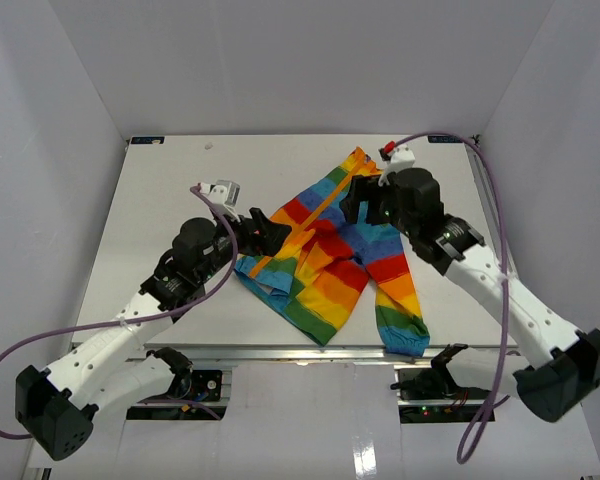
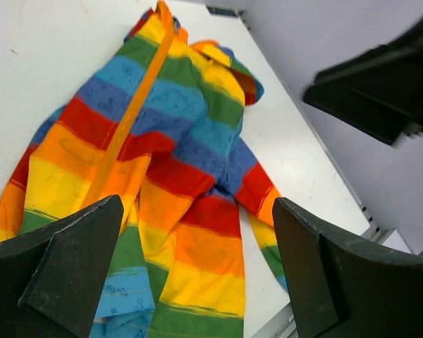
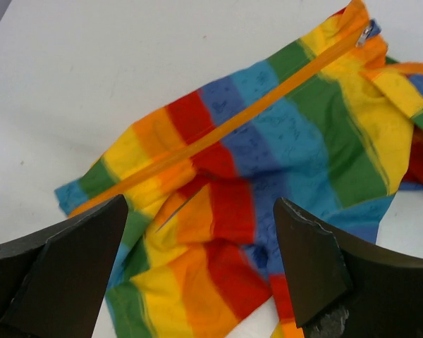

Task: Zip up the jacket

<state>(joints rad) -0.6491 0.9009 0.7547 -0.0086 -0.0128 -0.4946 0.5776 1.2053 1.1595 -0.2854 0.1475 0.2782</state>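
Observation:
The jacket (image 1: 330, 255) lies crumpled in the middle of the table, rainbow striped, one sleeve reaching the front edge. Its orange zipper (image 1: 310, 215) runs as one band from hem to collar. In the right wrist view the jacket (image 3: 268, 162) fills the frame, the zipper (image 3: 254, 113) ends at a metal slider (image 3: 366, 32) by the collar. My left gripper (image 1: 270, 235) hovers open over the hem side, its fingers (image 2: 70, 274) wide apart above the jacket (image 2: 190, 176) and zipper (image 2: 130, 120). My right gripper (image 1: 353, 203) stands open near the collar, empty (image 3: 201, 274).
The white table (image 1: 160, 200) is boxed in by white walls on three sides. A metal rail (image 1: 270, 352) runs along the front edge. Purple cables (image 1: 495, 220) loop off both arms. The right gripper's dark body (image 2: 381, 91) shows in the left wrist view.

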